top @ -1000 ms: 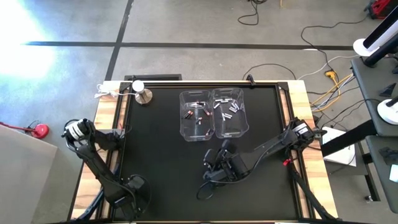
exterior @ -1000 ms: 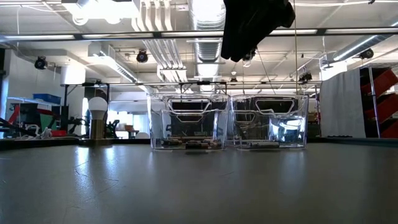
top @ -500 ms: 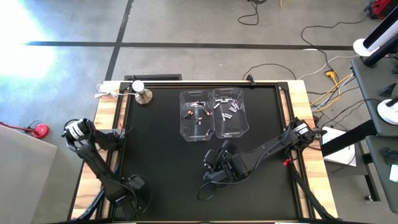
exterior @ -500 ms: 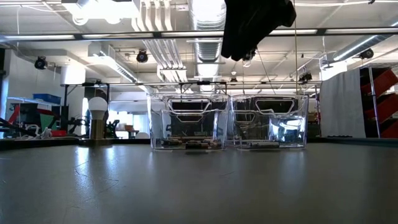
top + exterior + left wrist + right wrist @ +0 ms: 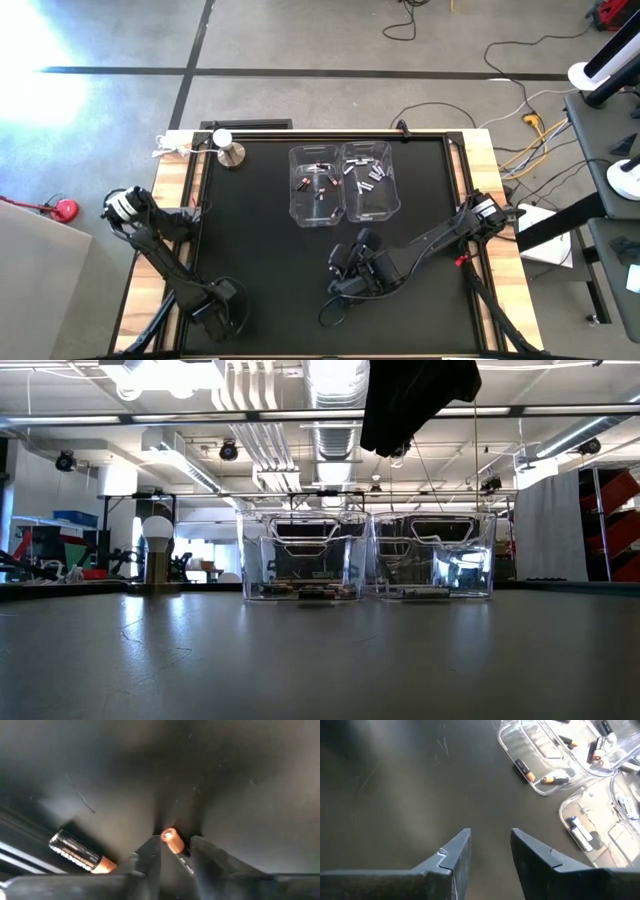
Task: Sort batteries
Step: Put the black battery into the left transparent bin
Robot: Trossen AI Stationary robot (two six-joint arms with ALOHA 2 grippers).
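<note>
Near the table's near left corner, my left gripper (image 5: 226, 306) points down with its fingers (image 5: 150, 855) standing on either side of a copper-topped dark battery (image 5: 174, 845) that lies on the black table. A second copper-and-dark battery (image 5: 80, 853) lies flat close by, next to the table's rim. My right gripper (image 5: 490, 845) hangs open and empty above the table, in front of two clear bins. The left bin (image 5: 318, 188) holds copper-and-dark batteries (image 5: 547, 779). The right bin (image 5: 368, 180) holds white and silver ones (image 5: 580, 831). My left gripper comes at the battery from above, slanting. One fingertip (image 5: 154, 846) stands right beside the battery's copper end (image 5: 168, 835); the other stands off its dark body. I cannot tell whether either finger touches it.
A white bulb on a metal stand (image 5: 229, 150) stands at the far left corner of the black table (image 5: 260, 250). The table has a raised frame and wooden side strips. The right arm's dark gripper (image 5: 415, 400) hangs high above the bins in the low view.
My left gripper has sunk toward the table and shifted a little toward the table's right edge. The right arm's gripper has shifted and turned slightly; the bins and their batteries have kept still.
</note>
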